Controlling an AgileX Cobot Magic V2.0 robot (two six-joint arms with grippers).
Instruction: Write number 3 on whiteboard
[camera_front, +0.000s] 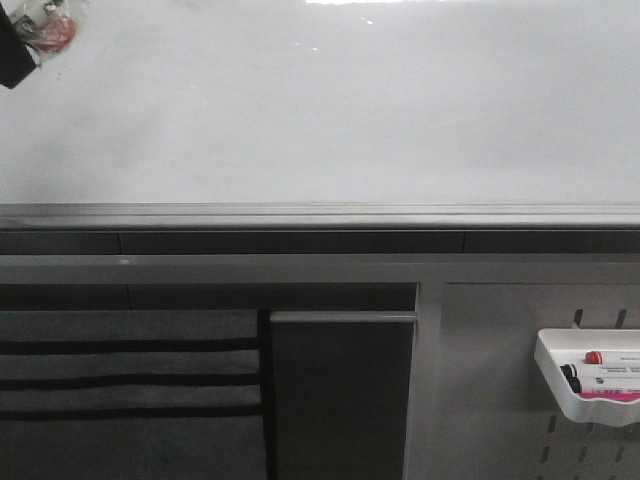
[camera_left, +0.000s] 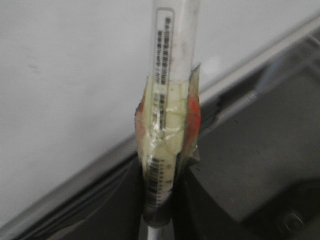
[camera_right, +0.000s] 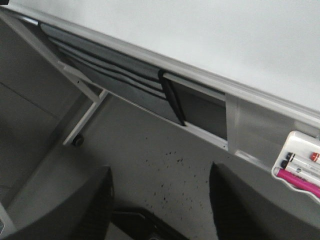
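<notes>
Left end effector (camera_front: 20, 45) mostly cropped

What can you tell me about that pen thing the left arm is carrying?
The marker is a pale, whitish tube with a barcode label running along its body. Yellowish tape with a red patch is wrapped thickly around its lower part, binding it into the left claw, whose dark fingers close around it. It points down past the fingers, and the whiteboard bears no writing yet. Its tip lies at the bottom of the wrist view, but contact with the board cannot be judged. In the front view it shows only at the upper left corner.
</notes>
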